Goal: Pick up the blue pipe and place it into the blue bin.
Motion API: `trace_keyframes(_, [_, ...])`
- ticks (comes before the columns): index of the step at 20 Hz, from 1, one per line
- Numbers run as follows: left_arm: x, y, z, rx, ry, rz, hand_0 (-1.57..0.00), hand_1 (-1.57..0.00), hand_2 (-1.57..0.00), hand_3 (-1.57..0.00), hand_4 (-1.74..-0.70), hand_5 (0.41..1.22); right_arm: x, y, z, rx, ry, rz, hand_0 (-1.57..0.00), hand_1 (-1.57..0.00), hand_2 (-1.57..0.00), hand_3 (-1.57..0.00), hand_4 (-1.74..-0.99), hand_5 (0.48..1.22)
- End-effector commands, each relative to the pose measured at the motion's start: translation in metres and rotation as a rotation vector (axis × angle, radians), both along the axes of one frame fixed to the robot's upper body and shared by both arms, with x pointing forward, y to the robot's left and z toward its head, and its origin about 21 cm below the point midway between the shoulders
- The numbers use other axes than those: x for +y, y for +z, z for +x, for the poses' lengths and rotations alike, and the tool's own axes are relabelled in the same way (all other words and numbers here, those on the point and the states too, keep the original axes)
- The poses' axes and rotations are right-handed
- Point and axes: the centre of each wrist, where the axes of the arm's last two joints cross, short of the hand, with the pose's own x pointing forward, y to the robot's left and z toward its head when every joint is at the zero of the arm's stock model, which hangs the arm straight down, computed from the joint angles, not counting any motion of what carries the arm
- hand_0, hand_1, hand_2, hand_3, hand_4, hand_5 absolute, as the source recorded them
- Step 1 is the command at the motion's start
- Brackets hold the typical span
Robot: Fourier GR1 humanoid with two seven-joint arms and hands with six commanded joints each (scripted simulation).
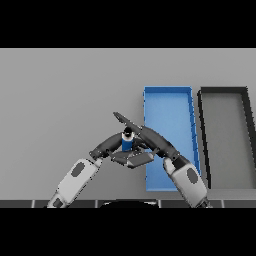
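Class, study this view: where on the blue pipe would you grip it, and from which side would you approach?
Grip the blue pipe around its blue middle, closing from both sides. It seems to stand upright, dark end up, just left of the blue bin, between the left hand and right hand.

Grey table (65,100): blue bin (191,107) right of centre, dark bin (203,130) just beside it, farther right.

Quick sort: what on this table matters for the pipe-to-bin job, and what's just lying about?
Job:
- short blue pipe, upright, between both hands
- open blue rectangular bin, right of the pipe
- left hand, at the pipe
- right hand, at the pipe

Lying about:
- open dark grey rectangular bin, right of the blue one
- grey table
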Motion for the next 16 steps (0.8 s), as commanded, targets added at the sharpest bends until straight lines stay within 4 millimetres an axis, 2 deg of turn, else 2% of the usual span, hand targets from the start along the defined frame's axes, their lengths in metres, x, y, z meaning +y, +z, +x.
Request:
trace_keyframes(1, [0.000,0.000,0.002,0.011,0.010,0.009,-1.57,-1.57,-1.57,-1.56,-1.47,1.221,0.005,0.001,0.005,0.014,0.016,-0.002,0.00,0.00,-0.01,0.00,-1.210,0.498])
trace_keyframes(2, [-0.003,0.001,0.002,0.020,0.012,0.004,-1.57,-1.57,-1.57,-1.56,-1.52,1.221,0.006,0.000,0.008,0.011,0.031,-0.007,-0.02,-0.03,-0.05,-0.03,-1.236,0.493])
trace_keyframes(3, [-0.002,0.000,0.001,0.014,0.003,0.004,-1.57,-1.57,-1.57,-1.28,-1.57,1.221,0.009,0.005,0.013,0.003,0.040,-0.015,-0.11,-0.14,-0.16,-0.12,-1.291,0.483])
trace_keyframes(4, [0.001,0.001,0.002,-0.002,0.028,0.053,-1.57,-1.57,-1.57,-1.19,-1.60,1.221,0.016,0.005,0.015,0.005,0.063,-0.026,-0.26,-0.30,-0.31,-0.25,-1.348,0.477])
trace_keyframes(5, [0.004,0.001,0.001,-0.024,0.023,0.124,-1.57,-1.53,-1.57,-1.12,-1.63,1.221,0.020,0.007,0.017,-0.005,0.068,-0.033,-0.47,-0.49,-0.49,-0.52,-1.365,0.477])
trace_keyframes(6, [0.004,0.004,0.000,-0.023,0.033,0.117,-1.57,-1.54,-1.57,-1.12,-1.65,1.221,0.022,0.007,0.018,-0.018,0.085,-0.017,-0.69,-0.70,-0.71,-0.66,-1.433,0.486])
trace_keyframes(7, [0.004,0.004,-0.002,-0.050,0.024,0.090,-1.57,-1.54,-1.57,-1.21,-1.67,1.221,0.027,0.008,0.019,-0.021,0.099,-0.001,-0.87,-0.88,-0.88,-0.77,-1.486,0.516])
trace_keyframes(8, [0.001,0.004,0.000,-0.045,0.027,0.061,-1.57,-1.55,-1.57,-1.28,-1.68,1.221,0.028,0.009,0.018,-0.020,0.109,0.018,-1.01,-1.02,-1.02,-0.88,-1.527,0.570])
trace_keyframes(9, [-0.002,0.003,0.000,-0.030,0.018,0.044,-1.57,-1.55,-1.57,-1.34,-1.69,1.221,0.028,0.007,0.020,-0.010,0.119,0.041,-1.12,-1.13,-1.13,-1.02,-1.498,0.638])
trace_keyframes(10, [-0.004,0.001,0.000,-0.013,0.008,0.023,-1.57,-1.56,-1.57,-1.39,-1.70,1.221,0.027,0.004,0.021,-0.009,0.123,0.060,-1.21,-1.22,-1.22,-1.13,-1.474,0.755])
trace_keyframes(12, [-0.002,0.000,-0.001,0.006,0.009,-0.002,-1.57,-1.56,-1.57,-1.45,-1.72,1.221,0.026,0.003,0.022,-0.032,0.130,0.080,-1.34,-1.34,-1.34,-1.29,-1.445,0.923])
trace_keyframes(14, [-0.004,0.003,-0.001,0.009,0.013,0.019,-1.57,-1.57,-1.57,-1.50,-1.72,1.221,0.026,0.003,0.020,-0.091,0.144,0.046,-1.42,-1.43,-1.43,-1.39,-1.435,1.030])
trace_keyframes(16, [-0.002,0.003,0.001,0.005,0.015,0.029,-1.57,-1.57,-1.57,-1.52,-1.73,1.221,0.028,0.004,0.018,-0.095,0.155,0.033,-1.48,-1.48,-1.48,-1.45,-1.445,1.099])
